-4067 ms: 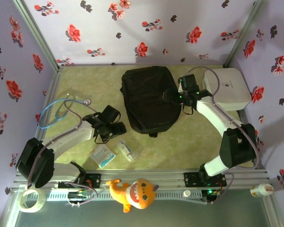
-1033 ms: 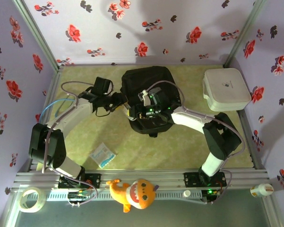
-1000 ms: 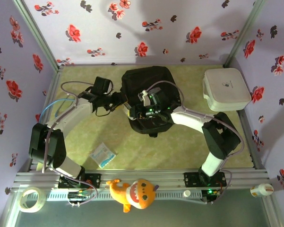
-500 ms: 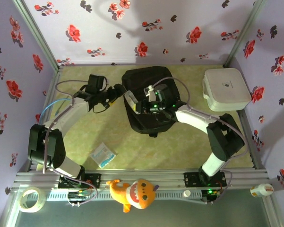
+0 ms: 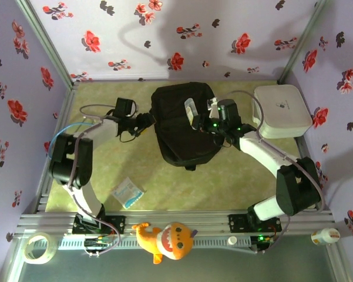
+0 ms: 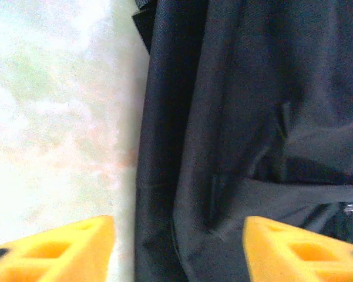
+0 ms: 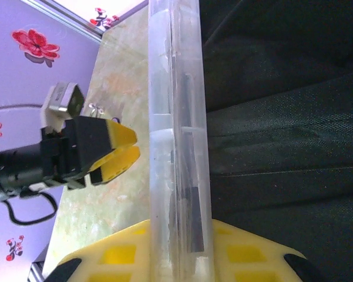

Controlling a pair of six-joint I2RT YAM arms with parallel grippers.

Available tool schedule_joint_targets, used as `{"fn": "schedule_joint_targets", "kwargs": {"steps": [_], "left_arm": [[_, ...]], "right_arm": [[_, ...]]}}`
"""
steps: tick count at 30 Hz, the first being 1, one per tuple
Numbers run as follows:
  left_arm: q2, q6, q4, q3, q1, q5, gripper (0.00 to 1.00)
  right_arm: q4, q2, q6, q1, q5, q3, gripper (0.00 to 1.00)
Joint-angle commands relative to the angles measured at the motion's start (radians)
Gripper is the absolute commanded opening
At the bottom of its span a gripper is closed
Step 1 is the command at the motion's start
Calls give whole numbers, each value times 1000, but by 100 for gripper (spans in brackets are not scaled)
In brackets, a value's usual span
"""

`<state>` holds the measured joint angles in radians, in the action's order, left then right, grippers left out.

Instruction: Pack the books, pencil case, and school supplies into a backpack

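Right wrist: your right claw [image 7: 177, 257] clamped on pencil case [image 7: 176, 117], backpack [image 7: 282, 147] just beside it. Left wrist: your left claw [image 6: 176, 249] spread apart, backpack edge between its fingers.

Matt black woven cloth on the backpack [image 5: 179, 138]; looks fine-grained up close, softly creased, with stitched seams. Clear hard plastic on the pencil case [image 7: 176, 117], smooth and faintly cloudy, glinting along its ribs. Matt yellow plastic on the fingers [image 7: 120, 255] of the right gripper [image 7: 179, 261], moulded with square hollows; same yellow plastic on the left gripper [image 6: 176, 249]. Smooth marbled green-beige table [image 5: 235, 176] with a dull sheen. At 2 o'clock, smooth white plastic box [image 5: 282, 110], softly glossy. At 6 o'clock, fuzzy orange plush toy [image 5: 164, 238] and ribbed bare-metal rail [image 5: 211, 222].
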<state>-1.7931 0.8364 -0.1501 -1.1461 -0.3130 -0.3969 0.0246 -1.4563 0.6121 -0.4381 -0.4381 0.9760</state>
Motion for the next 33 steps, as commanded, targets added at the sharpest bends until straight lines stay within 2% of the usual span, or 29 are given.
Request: {"fn": "schedule_joint_targets", "kwargs": {"steps": [1, 4, 8, 11, 17, 21, 26, 31, 32, 33], "left_arm": [[-90, -101, 11, -119, 2, -26, 52], [-170, -116, 9, -195, 3, -42, 46], [-247, -114, 20, -264, 2, -90, 43], [-290, -103, 11, -298, 3, -99, 36], [-292, -85, 20, -268, 3, -99, 10], [-248, -44, 81, -166, 3, -94, 0], [-126, 13, 162, 26, 2, -58, 0], [45, 41, 160, 201, -12, -9, 0], [83, 40, 146, 230, -15, -2, 1], [111, 33, 127, 245, -18, 2, 6]], "right_arm": [[30, 12, -13, 4, 18, -2, 13], [45, 9, 10, 4, 18, -18, 12], [68, 14, 31, 5, 31, -59, 12], [79, 7, 49, 9, 43, -88, 11], [72, -38, 80, 39, 63, -121, 10], [64, -101, 60, 70, 47, -82, 10], [107, -189, 15, 81, 25, 19, 11], [106, -202, 13, 84, 1, 50, 11], [105, -198, 15, 85, -10, 50, 11], [100, -194, 18, 85, -21, 48, 11]]}}
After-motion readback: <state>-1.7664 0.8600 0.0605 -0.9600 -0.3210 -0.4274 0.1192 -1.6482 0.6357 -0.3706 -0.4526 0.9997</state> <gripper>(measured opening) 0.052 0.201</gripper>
